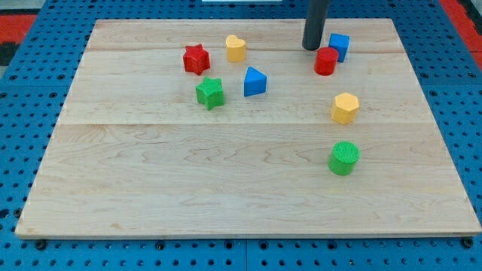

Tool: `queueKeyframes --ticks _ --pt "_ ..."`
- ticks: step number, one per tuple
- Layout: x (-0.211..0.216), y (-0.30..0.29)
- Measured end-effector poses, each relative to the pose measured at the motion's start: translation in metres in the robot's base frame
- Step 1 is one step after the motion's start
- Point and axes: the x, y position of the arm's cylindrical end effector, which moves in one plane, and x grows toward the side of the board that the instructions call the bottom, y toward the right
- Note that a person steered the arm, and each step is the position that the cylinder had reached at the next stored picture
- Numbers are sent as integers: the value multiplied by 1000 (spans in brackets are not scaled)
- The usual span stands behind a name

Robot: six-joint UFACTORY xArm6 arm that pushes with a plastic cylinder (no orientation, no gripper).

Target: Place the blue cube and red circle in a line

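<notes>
Eight small blocks sit on a pale wooden counter [151, 196], most in its upper half, leaving the wide lower stretch toward the view's bottom as bare wood. The blue cube [340, 46] and the red cylinder [326, 61], the task's red circle, touch near the top edge at the view's right, the cube just behind and to the right. A red star [196, 59] and a yellow heart [236, 48] lie close together at upper left, with a green star [210, 92] and a blue triangular block [254, 81] below them. A yellow hexagonal block [345, 108] and a green cylinder [344, 158] stand apart on the right. The dark rod drops straight down from the view's top; my tip [312, 47] rests just left of the blue cube and above the red cylinder. With no fingers on this rod, it holds nothing.
</notes>
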Motion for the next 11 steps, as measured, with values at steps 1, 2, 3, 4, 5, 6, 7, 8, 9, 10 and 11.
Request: queueKeyframes --ticks 1,2,3,4,5,6,7,8,9,10,11 --pt "-64 45" --pt "-23 115" --pt "33 85" --pt "25 38" --pt "15 41" --pt "-32 59" --pt "-68 28" --pt "-45 -28" --pt "-37 -37" --pt "-12 -14" --pt "-12 11"
